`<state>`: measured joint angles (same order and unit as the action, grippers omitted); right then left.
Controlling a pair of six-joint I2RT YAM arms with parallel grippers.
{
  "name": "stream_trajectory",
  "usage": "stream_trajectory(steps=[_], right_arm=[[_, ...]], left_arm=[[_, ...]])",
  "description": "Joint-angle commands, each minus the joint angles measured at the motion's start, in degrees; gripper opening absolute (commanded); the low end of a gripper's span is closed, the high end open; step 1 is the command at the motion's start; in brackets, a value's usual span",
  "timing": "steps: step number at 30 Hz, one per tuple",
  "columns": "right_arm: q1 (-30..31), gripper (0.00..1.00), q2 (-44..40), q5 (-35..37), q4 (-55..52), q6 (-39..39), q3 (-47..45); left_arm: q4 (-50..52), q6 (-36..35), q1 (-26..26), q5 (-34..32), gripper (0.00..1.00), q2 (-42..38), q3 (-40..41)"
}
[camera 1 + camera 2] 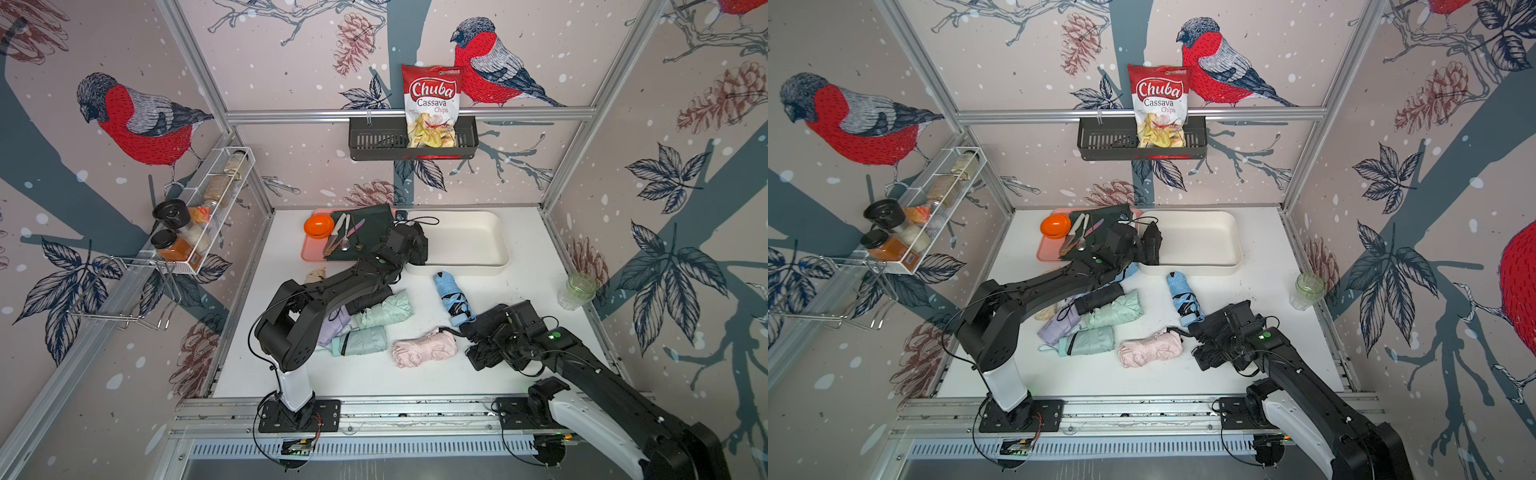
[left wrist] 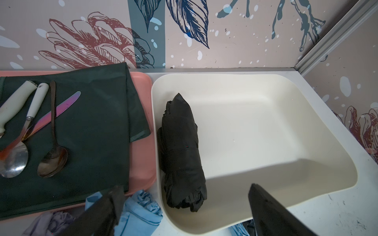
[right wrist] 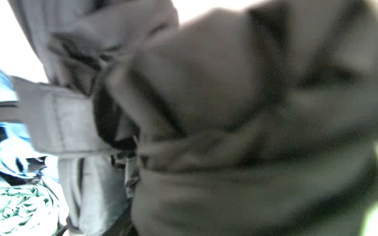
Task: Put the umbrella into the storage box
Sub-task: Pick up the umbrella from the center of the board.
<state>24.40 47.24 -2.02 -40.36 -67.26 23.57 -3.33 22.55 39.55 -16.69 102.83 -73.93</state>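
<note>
My left pincer (image 2: 185, 189) hangs spread wide over the cream storage box (image 2: 266, 85). Inside it a folded black umbrella (image 2: 182, 147) lies along the wall nearest the pink tray (image 2: 141, 85), at the back of the white tabletop (image 1: 519, 291) under bullfinch wallpaper (image 1: 137, 120). My right pincer (image 1: 478, 347) sits low against dark fabric (image 3: 225, 122) beside the pink umbrella (image 1: 424, 348); I cannot tell how its jaws stand.
</note>
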Motion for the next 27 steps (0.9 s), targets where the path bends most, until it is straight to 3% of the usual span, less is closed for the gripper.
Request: stream_trajectory(steps=[1, 6, 10, 19, 27], right_arm=[[0.0, 0.44, -1.5, 4.6, -4.6, 1.9, 2.5], [0.0, 0.19, -3.5, 9.5, -12.1, 4.0, 7.5], [-0.1, 0.09, -3.6, 14.0, -17.5, 5.9, 13.2], [-0.1, 0.07, -1.5, 21.6, -22.2, 11.0, 25.0], [0.0, 0.06, 2.4, 22.8, -20.0, 20.3, 35.1]], left_arm=[[-0.9, 0.7, -0.3, -0.1, 0.98, -0.3, 0.1], [-1.4, 1.1, -0.5, 0.7, 0.98, -0.3, -0.3], [-1.7, 1.7, -0.7, 1.6, 0.98, -0.5, -0.4], [-2.1, 2.8, -1.1, 2.7, 0.98, -0.9, 0.1], [-3.3, 4.1, -2.3, 4.6, 0.98, -1.9, 1.7]])
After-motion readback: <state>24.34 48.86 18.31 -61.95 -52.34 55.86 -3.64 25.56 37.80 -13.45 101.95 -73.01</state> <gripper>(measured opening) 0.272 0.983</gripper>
